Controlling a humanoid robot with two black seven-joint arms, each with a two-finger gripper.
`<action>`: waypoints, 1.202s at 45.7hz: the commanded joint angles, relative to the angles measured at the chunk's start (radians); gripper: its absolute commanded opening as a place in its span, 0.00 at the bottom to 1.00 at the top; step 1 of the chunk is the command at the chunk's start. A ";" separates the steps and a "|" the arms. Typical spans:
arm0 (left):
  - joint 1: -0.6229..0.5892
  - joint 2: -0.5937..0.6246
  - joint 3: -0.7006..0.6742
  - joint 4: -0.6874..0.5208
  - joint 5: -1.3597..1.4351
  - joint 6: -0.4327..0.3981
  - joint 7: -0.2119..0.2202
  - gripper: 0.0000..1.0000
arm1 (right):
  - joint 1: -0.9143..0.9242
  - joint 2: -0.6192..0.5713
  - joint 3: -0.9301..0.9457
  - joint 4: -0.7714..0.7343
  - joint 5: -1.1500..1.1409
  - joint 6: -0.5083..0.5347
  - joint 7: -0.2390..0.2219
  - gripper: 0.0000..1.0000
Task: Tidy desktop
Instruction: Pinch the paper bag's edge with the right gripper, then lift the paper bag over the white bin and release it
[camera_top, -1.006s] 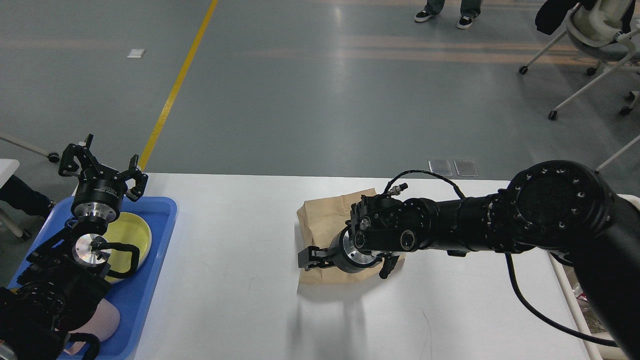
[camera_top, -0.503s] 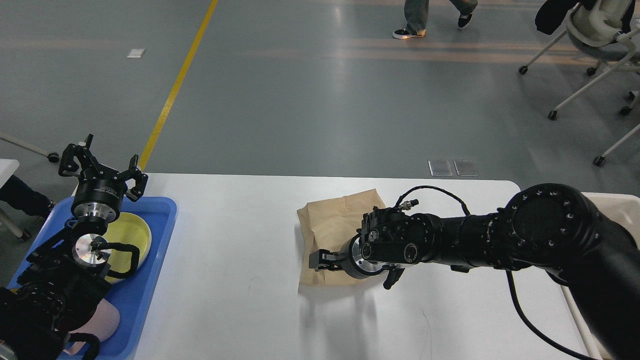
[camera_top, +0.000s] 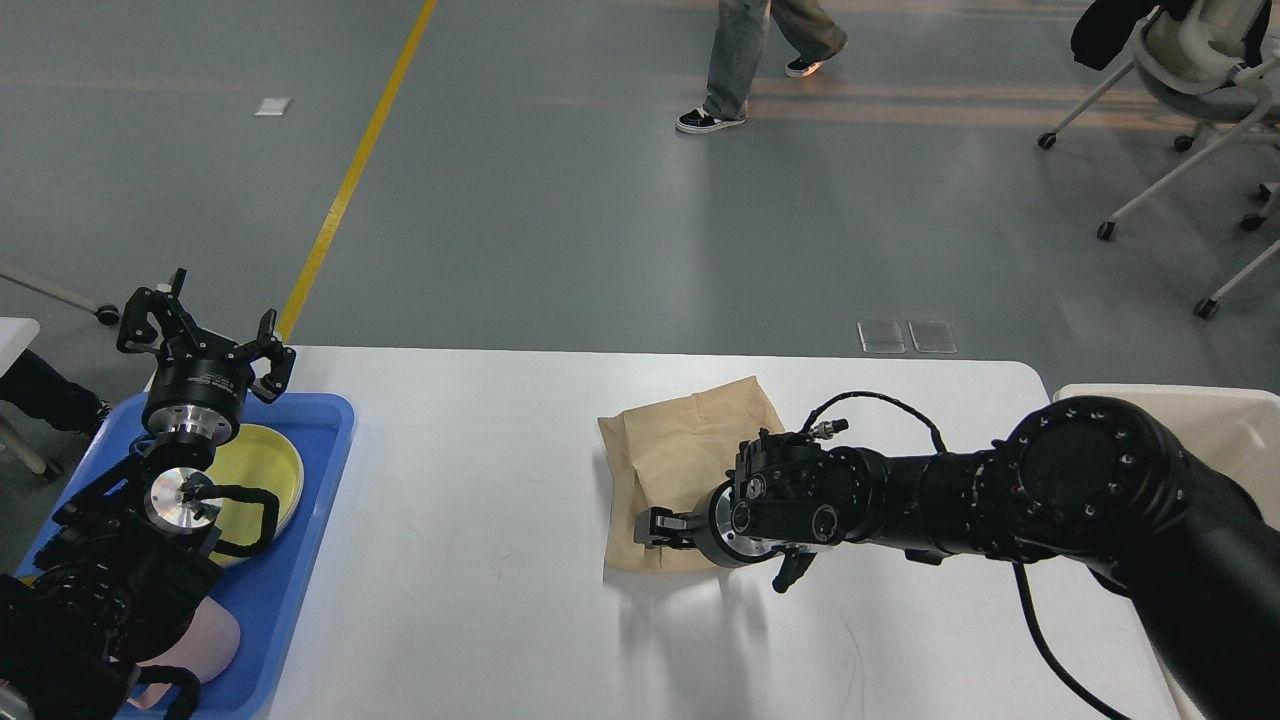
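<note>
Risk of crumpling or dropping the brown paper bag (camera_top: 680, 450) on the desktop (camera_top: 480, 520), since right gripper (camera_top: 655, 527) grip cannot be told; left gripper (camera_top: 205, 325) spread wide.

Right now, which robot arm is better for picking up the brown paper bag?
The right. Its gripper is already over the bag's near-left corner on the desktop, while the left gripper hangs open far off, above the blue tray.

My right arm covers the brown paper bag (camera_top: 680, 450) at its four o'clock corner — my right claw (camera_top: 660, 527), dark against it, gives no readable finger gap.
</note>
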 joint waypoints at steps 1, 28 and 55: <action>0.000 0.000 0.000 0.001 0.000 0.000 0.000 0.96 | -0.005 0.000 -0.001 0.003 0.000 -0.002 0.000 0.51; 0.000 0.000 0.000 0.001 0.000 0.000 0.000 0.96 | 0.021 -0.030 -0.007 0.074 -0.005 0.002 -0.003 0.00; 0.000 0.000 0.001 -0.001 0.000 0.000 0.000 0.96 | 0.542 -0.593 0.002 0.399 -0.002 0.178 -0.002 0.00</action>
